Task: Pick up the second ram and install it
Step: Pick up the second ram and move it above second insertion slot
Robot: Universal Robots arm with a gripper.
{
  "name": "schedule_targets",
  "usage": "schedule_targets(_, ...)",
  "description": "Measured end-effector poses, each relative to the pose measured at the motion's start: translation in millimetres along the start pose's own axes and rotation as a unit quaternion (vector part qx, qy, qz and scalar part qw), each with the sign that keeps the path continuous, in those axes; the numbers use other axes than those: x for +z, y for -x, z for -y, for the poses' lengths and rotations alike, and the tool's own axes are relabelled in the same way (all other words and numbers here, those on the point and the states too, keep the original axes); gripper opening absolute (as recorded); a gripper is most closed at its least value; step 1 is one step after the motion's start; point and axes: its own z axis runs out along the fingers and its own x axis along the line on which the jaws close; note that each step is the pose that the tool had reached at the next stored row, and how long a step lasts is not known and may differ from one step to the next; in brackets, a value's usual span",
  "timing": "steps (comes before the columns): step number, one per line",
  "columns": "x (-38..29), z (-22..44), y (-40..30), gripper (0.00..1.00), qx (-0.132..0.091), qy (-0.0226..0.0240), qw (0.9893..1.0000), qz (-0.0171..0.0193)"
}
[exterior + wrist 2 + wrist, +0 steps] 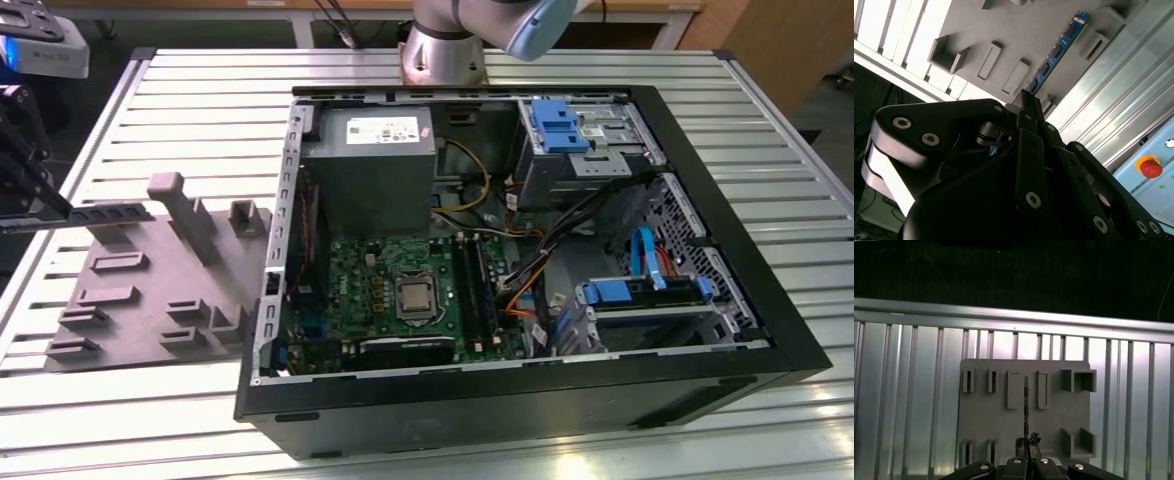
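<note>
Exterior view: gripper (pixel 56 212) holds second ram (pixel 114 213); slatted table (pixel 200 100).

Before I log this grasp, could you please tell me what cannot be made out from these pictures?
- Second wrist view: the gripper itself hides the held end of the second ram.
- First wrist view: the ram is seen edge-on, so its chips are hidden.
- Exterior view: the picture's left edge cuts off the gripper. The motherboard slots are too small to tell whether they are filled.
</note>
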Motion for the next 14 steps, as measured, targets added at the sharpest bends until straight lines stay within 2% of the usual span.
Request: schedule_targets(14,-3.7,0.0,2.8,0.12,0.000,0.0000,1.0000,0.0000)
